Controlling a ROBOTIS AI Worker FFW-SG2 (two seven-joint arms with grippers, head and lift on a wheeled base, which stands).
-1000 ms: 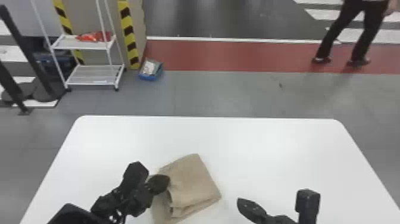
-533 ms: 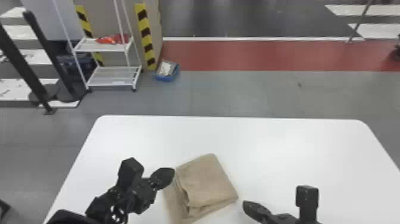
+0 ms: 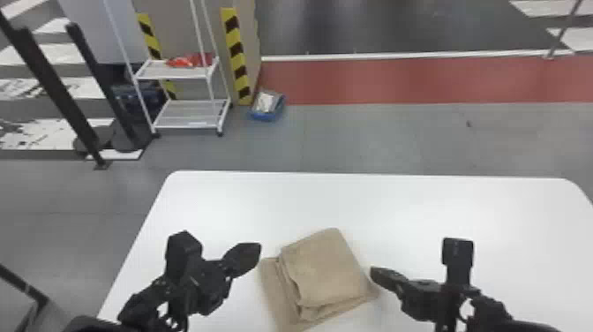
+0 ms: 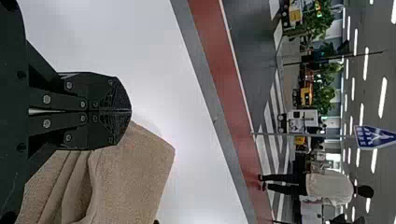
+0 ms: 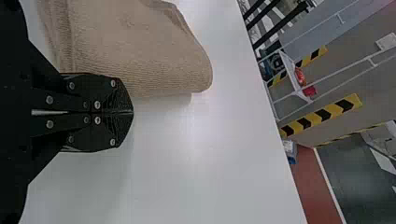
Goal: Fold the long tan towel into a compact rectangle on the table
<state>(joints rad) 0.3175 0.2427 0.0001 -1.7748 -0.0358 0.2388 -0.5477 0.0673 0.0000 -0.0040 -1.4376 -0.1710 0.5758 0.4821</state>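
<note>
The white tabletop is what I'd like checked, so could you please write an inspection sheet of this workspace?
Surface: white tabletop, rounded far corners.
Job's things: tan cloth towel, folded in layers; lower ones stick out at the left and near sides.
Clutter: nothing seen on the tabletop.
Grippers: black left gripper, jaws shut, at the towel's left side; black right gripper, jaws shut, at its right side.
Cables: nothing seen across the tabletop.
Surroundings: white metal rack and red floor strip beyond the table.

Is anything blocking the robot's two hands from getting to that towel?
Nothing visible stands between the towel and the left fingers or the right fingers; only bare white tabletop lies around it.
</note>
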